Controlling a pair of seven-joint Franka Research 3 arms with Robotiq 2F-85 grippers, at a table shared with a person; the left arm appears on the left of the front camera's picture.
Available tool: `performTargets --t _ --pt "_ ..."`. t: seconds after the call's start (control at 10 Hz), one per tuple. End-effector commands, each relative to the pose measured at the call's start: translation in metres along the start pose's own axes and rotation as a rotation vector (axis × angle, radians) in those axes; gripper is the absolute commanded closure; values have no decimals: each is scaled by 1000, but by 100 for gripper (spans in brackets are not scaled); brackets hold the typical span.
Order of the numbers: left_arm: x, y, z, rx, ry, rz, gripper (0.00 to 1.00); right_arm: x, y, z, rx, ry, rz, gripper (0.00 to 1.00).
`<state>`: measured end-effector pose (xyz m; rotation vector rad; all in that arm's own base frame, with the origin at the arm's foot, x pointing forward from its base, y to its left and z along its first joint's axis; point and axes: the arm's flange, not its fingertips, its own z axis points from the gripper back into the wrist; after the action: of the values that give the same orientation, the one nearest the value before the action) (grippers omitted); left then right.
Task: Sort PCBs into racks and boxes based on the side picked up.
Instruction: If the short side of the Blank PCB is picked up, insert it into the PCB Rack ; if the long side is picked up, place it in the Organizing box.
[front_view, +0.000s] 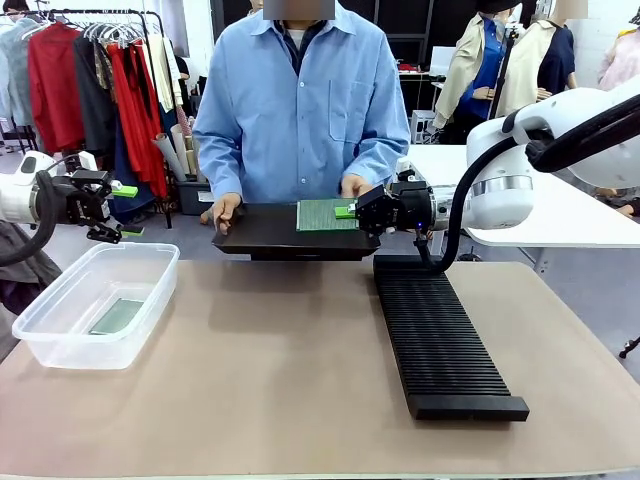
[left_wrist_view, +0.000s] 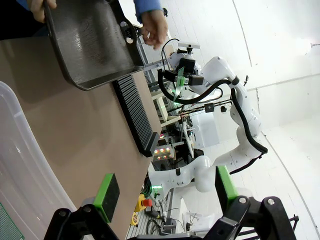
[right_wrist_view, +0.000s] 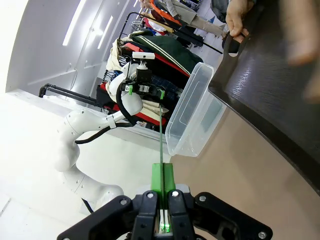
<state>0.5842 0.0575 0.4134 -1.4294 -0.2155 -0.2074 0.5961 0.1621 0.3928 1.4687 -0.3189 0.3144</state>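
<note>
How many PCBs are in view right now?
2: one PCB held by the right gripper at the black tray; the second PCB flat in the clear tub.

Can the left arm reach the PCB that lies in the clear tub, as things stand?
Probably yes. The left gripper hangs open and empty near the far left corner of the tub, which has no lid, and nothing covers the PCB inside.

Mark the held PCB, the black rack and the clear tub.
held PCB (front_view: 320, 215), front view, its green face.
rack (front_view: 440, 335), front view, its slotted top.
tub (front_view: 70, 350), front view, its near wall.
</note>
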Motion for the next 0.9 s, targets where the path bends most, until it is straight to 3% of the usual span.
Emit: performTargets --t 0.0,0.8 --pt "0 -1 1 -5 -2 -3 0 0 1 -1 2 -1 3 100" --pt "0 -1 1 -5 -2 -3 0 0 1 -1 2 -1 3 100"
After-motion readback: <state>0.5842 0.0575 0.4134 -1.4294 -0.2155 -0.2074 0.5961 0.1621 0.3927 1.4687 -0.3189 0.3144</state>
